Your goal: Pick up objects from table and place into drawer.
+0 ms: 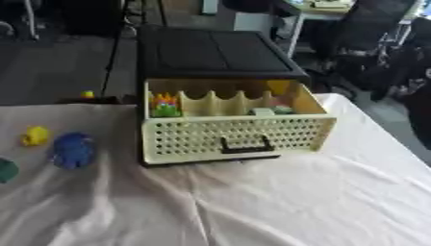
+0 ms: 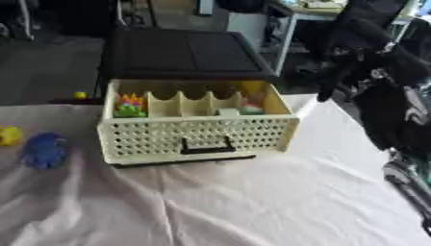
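Your drawer [image 1: 235, 137] stands pulled open at 12 o'clock, ready to receive. The blue toy [image 1: 73, 150] and yellow toy [image 1: 35, 136] wait on the surface [image 1: 252, 206] at 9 o'clock. The right hand [image 2: 336, 72] hangs raised at 2 o'clock, I cannot tell its fingers; no left hand shows.

You see the green object [image 1: 6, 170] only partly, because the left edge cuts it. The small things in the drawer [image 1: 238, 137], behind its dividers, are blurred and half hidden. The right arm [image 2: 396, 120] is dark and blurred at the right edge, so you cannot tell its robot hand's fingers.
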You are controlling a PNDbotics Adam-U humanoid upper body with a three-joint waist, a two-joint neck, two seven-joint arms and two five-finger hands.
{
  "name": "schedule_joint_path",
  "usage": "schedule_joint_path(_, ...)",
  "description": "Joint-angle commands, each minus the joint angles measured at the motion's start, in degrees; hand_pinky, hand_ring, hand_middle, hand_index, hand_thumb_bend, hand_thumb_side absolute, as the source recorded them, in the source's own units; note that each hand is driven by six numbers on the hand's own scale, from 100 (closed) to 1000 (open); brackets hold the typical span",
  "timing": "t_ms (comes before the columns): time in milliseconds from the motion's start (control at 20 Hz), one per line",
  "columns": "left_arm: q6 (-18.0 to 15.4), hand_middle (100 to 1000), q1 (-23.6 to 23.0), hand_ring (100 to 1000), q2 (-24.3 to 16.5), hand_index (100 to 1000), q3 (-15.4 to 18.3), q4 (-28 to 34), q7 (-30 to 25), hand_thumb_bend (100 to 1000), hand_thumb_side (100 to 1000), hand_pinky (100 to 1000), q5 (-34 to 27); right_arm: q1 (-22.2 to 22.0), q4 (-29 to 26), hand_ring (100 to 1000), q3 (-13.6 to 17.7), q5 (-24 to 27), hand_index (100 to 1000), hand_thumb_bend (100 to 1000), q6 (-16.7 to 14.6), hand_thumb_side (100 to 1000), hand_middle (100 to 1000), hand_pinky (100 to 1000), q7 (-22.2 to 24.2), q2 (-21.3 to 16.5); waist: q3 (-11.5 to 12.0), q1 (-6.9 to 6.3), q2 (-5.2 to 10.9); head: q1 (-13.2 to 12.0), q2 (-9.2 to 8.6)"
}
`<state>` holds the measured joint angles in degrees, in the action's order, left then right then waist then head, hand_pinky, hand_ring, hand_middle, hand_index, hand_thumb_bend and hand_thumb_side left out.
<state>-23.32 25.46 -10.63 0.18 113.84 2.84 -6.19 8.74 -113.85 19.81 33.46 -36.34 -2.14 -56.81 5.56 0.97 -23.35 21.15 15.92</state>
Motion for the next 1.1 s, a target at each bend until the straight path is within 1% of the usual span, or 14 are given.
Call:
schedule_joint_path(50, -0.4, 678, 0.9, 567, -1.2, 875, 0.3, 0.8, 0.2, 176, 946, 590, -0.3, 0.6, -0.7, 469, 1.6, 3.5, 947, 100, -1.7, 1000, 493, 650, -0.6, 0.1, -0.3, -0.16, 1.40, -0.4, -0.73)
schedule_joint_path(300, -0.8, 679, 1.1, 567, -1.3, 875, 0.3, 0.8, 0.3, 175, 945, 591, -0.4, 0.3, -0.7, 498, 1.9, 5.1, 942, 100, -5.6, 1000, 515, 659, -2.8, 2.2, -0.9, -0.62, 1.29, -0.6, -0.65)
schedule_joint_path(400, -0.8, 679, 1.2, 567, -1.3, 875, 0.3, 0.8, 0.3, 175, 945, 591, -0.4, 0.1, -0.7, 498, 1.8, 5.0, 942, 100, -6.3, 1000, 515, 659, -3.3, 2.5, -1.0, -0.67, 1.27, -0.6, -0.66)
schedule_joint_path(450, -0.9, 681, 1.2, 568, -1.4, 877, 0.3, 0.8, 0.3, 177, 934, 591, -0.4, 0.1, -0.7, 572, 1.9, 4.9, 940, 100, -7.1, 1000, 567, 708, -3.4, 3.2, -1.3, -0.93, 1.23, -0.9, -0.70)
schedule_joint_path(500, -1.0, 682, 1.2, 568, -1.4, 878, 0.3, 0.8, 0.3, 173, 944, 591, -0.4, -0.1, -0.7, 582, 1.8, 4.7, 940, 100, -8.8, 1000, 574, 713, -3.4, 4.4, -1.6, -1.26, 1.16, -1.2, -0.78)
schedule_joint_path(550, -1.2, 683, 1.3, 568, -1.5, 878, 0.3, 0.8, 0.3, 172, 942, 591, -0.4, -0.1, -0.7, 637, 1.7, 4.3, 944, 100, -10.6, 1000, 618, 750, -3.1, 5.4, -1.9, -1.55, 1.14, -1.7, -0.74)
schedule_joint_path(650, -1.5, 684, 1.3, 569, -1.7, 879, 0.4, 0.8, 0.4, 171, 938, 592, -0.4, -0.2, -0.7, 679, 1.2, 3.6, 932, 100, -14.2, 1000, 656, 770, -2.2, 7.1, -2.2, -2.07, 1.17, -3.2, -0.35)
schedule_joint_path(700, -1.7, 685, 1.4, 570, -1.7, 880, 0.4, 0.8, 0.5, 170, 937, 592, -0.4, -0.1, -0.7, 687, 1.2, 3.4, 926, 100, -14.9, 1000, 665, 771, -1.9, 7.9, -2.4, -2.32, 1.23, -4.1, 0.04)
schedule_joint_path(850, -2.4, 688, 1.5, 572, -2.2, 882, 0.5, 0.8, 0.7, 166, 931, 593, -0.3, 0.6, -0.7, 717, 1.8, 3.0, 920, 100, -15.5, 1000, 700, 778, -1.5, 10.0, -3.2, -3.23, 1.54, -7.4, 1.51)
schedule_joint_path(1100, -3.3, 695, 1.7, 579, -3.1, 887, 0.6, 0.8, 0.9, 159, 919, 596, -0.2, 2.1, -0.7, 759, 3.1, 3.8, 907, 100, -15.6, 1000, 742, 771, -0.7, 12.8, -4.2, -4.23, 2.08, -11.2, 3.49)
